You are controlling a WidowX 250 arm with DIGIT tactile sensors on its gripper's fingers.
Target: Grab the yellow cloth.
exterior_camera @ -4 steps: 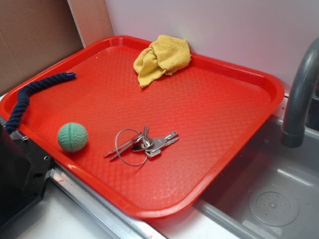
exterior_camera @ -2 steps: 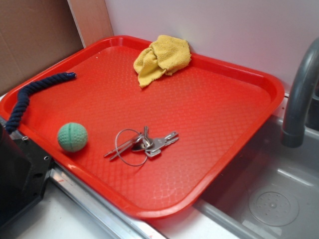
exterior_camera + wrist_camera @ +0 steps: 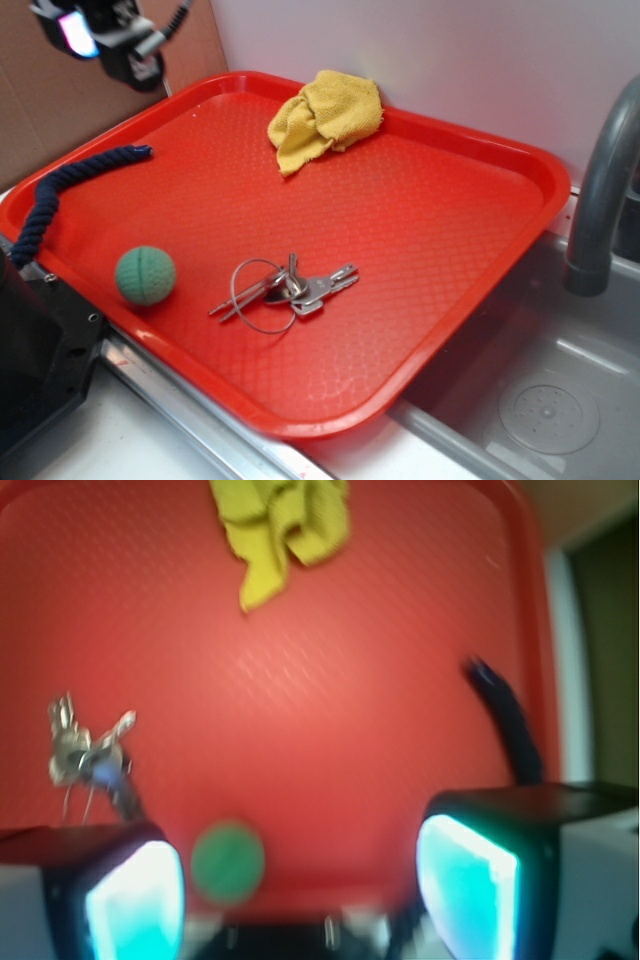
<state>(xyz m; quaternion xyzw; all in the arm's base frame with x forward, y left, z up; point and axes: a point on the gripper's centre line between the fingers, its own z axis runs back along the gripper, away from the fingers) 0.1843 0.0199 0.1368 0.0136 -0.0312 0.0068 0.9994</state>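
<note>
The yellow cloth (image 3: 325,118) lies crumpled at the far edge of the red tray (image 3: 430,230), against the white wall. It shows at the top of the wrist view (image 3: 283,525). My gripper (image 3: 105,40) hangs high at the upper left of the exterior view, well above the tray's left corner and far from the cloth. In the wrist view my gripper (image 3: 300,885) is open and empty, with a wide gap between the fingers (image 3: 470,880).
On the tray lie a green ball (image 3: 145,275), a bunch of keys (image 3: 290,288) and a dark blue rope (image 3: 60,195) over the left rim. A sink (image 3: 540,390) with a grey faucet (image 3: 600,190) is to the right. A black block (image 3: 35,360) sits at front left.
My gripper has come into the exterior view at the upper left; it was out of view before. The cloth, ball, keys and rope have not moved.
</note>
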